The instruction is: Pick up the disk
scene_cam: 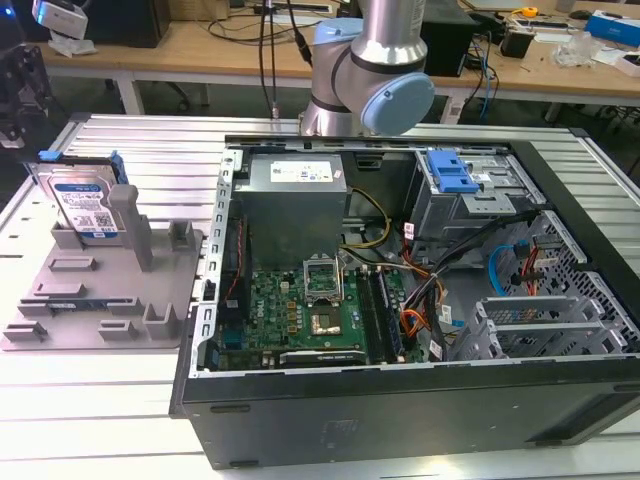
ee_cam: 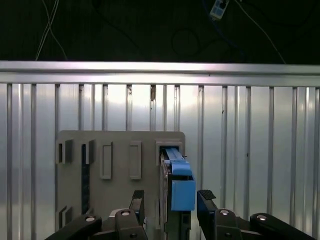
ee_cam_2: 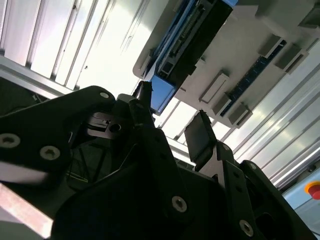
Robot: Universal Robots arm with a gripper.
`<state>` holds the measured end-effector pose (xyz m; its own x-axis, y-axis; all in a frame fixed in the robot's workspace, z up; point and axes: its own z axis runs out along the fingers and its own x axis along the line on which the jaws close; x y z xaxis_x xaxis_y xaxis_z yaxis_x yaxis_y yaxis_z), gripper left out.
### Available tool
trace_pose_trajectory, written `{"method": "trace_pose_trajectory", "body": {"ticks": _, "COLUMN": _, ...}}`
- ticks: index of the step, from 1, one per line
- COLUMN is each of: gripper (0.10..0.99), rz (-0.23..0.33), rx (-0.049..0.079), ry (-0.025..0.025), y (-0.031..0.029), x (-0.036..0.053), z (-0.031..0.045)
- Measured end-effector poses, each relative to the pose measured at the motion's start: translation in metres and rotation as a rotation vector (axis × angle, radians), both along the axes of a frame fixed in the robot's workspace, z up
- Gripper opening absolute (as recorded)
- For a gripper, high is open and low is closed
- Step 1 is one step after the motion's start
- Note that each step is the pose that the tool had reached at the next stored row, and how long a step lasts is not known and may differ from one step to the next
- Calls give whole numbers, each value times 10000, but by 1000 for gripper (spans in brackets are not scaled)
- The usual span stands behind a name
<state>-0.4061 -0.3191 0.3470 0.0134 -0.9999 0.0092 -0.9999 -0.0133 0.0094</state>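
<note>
Shows a ribbed silver metal worktop [scene_cam: 90, 400] carrying an open black computer tower case [scene_cam: 400, 420] and, just beside it on the exterior view's left, a grey plastic holder tray [scene_cam: 100, 290]. Finds the flat silver blue-railed disk [scene_cam: 85, 205], with its white-and-blue label, standing on edge in a slot at the tray's corner. Catches the black two-fingered claw [ee_cam: 171, 196] spread wide in the first wrist view, straddling the disk's blue end, one finger on either side.

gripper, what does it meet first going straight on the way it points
Probably the disk, on edge in the grey holder tray, lined up inside the open gripper; depth unclear.
</note>
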Motion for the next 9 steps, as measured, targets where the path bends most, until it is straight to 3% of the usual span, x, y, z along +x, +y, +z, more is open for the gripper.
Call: {"method": "trace_pose_trajectory", "body": {"ticks": 9, "gripper": 541, "rz": -1, "rx": 0, "ry": 1, "y": 37, "x": 7, "z": -103}}
